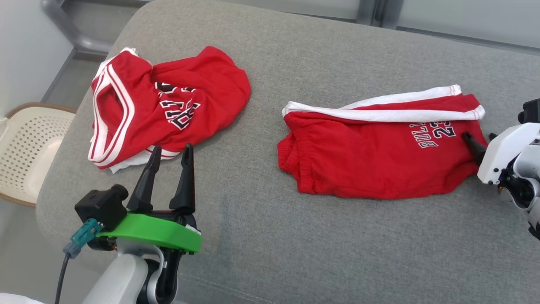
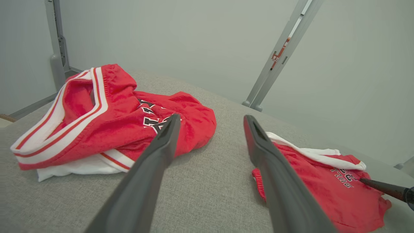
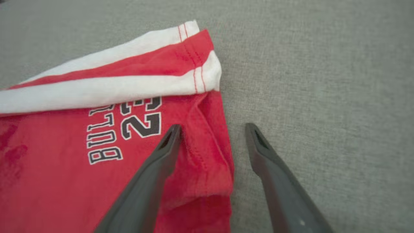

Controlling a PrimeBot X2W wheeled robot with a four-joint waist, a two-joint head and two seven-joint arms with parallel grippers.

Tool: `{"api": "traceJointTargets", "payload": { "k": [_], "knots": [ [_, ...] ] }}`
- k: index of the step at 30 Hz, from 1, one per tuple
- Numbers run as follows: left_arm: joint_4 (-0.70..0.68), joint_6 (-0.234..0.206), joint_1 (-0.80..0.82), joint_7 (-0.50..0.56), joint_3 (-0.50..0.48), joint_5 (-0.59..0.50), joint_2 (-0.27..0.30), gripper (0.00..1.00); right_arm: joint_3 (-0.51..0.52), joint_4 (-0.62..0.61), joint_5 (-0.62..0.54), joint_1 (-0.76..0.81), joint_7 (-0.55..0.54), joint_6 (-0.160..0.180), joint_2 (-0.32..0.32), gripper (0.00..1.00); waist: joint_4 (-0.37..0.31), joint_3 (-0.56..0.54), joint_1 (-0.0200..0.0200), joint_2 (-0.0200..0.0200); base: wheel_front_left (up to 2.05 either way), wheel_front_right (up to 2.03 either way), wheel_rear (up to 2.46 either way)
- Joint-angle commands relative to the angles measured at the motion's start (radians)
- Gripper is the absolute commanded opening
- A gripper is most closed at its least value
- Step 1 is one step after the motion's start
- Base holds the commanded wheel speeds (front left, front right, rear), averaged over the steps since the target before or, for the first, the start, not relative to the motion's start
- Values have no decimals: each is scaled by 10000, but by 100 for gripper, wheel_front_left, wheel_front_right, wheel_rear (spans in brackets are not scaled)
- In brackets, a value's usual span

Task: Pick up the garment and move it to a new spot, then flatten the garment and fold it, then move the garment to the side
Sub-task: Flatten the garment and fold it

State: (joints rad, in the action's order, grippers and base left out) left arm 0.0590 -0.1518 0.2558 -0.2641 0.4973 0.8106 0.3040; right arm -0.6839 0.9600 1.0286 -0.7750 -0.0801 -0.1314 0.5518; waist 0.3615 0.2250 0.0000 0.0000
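Grey woven upholstered surface (image 1: 270,245) carries all items noted. Nearest, the left gripper (image 1: 172,147) stands above the surface at the lower left, its two long dark fingers well apart with nothing between them, tips just short of the near hem of the first garment. The right gripper (image 3: 213,127) sits at the right edge, jaws likewise spread and holding nothing: one finger lies over the side seam of the second garment, the other over bare grey fabric just beside it. Garments counted: two. The red shorts with white side stripes and dark lettering (image 1: 371,164) lie fairly flat at centre right, the white-striped edge on the far side. The crumpled red jersey with white trim and black lettering (image 1: 190,93) lies bunched at the left, further back, well apart from the shorts. Beyond the surface's left edge stands one cream perforated plastic object with a brown rim (image 1: 29,147); whether it is a basket or a seat cannot be told, nor its contents. Grey metal frame posts (image 2: 278,55) rise at the back.
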Motion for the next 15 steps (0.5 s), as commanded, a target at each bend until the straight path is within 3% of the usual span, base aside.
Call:
{"api": "traceJointTargets", "payload": {
  "k": [1, 7, 8, 9, 10, 11, 15],
  "knots": [
    [87, 119, -147, -2, -74, -130, -101, 100, -62, 241, 100, -258, -352, 13, 40, 100, 372, 309, 0, 0, 0, 0, 0],
    [402, 441, -250, -2, -279, -495, -528, 100, -457, 957, 528, -656, -2378, 4, -320, 100, 527, 349, 0, 0, 0, 0, 0],
    [451, 490, -272, -2, -281, -499, -585, 100, -530, 947, 572, -666, -2625, 2, -387, 92, 527, 339, 0, 0, 0, 0, 0],
    [523, 531, -293, -2, -305, -529, -635, 100, -608, 885, 643, -665, -2810, -16, -446, 48, 518, 320, 0, 0, 0, 0, 0],
    [564, 558, -308, -2, -330, -577, -680, 100, -667, 811, 672, -667, -2886, -30, -453, 17, 502, 302, 0, 0, 0, 0, 0],
    [607, 594, -325, -2, -355, -651, -750, 100, -721, 711, 705, -667, -2865, -30, -454, 0, 472, 261, 0, 0, 0, 0, 0],
    [742, 714, -423, -2, -473, -1149, -844, 100, -684, 338, 834, -619, -1952, -16, -267, 0, 281, 41, 0, 0, 0, 0, 0]
  ]
}}
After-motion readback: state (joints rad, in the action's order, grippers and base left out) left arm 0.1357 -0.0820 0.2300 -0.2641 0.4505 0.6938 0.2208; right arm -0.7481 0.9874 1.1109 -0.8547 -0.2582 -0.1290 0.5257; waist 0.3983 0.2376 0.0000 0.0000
